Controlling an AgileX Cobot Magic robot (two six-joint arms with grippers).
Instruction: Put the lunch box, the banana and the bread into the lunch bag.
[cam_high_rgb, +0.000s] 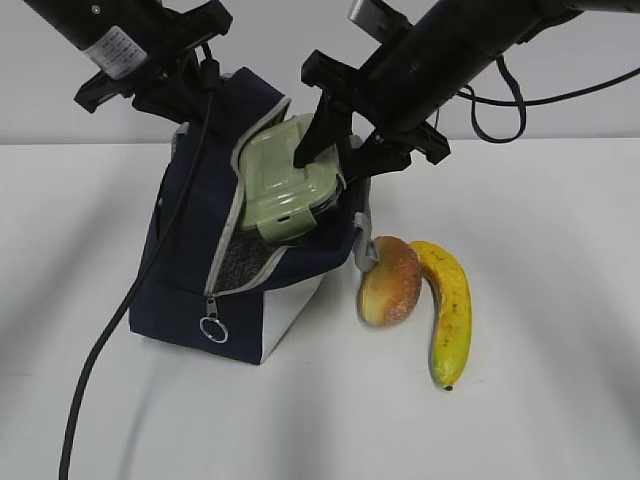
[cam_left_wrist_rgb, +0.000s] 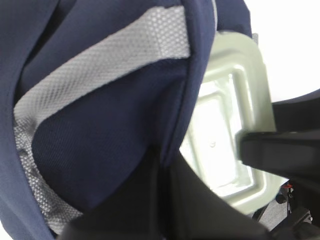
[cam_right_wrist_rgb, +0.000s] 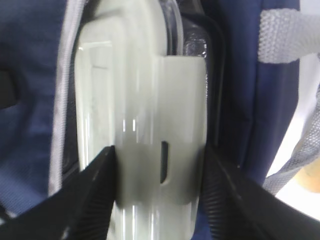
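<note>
While right end effector clamped lunch box in lunch bag mouth, left end effector, jaws together, pinched bag rim at 10 o'clock; next: release box inside.

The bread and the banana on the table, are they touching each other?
Touching. The exterior view shows the bread lying against the upper left side of the banana, with no strip of table visible between them at that spot.
</note>
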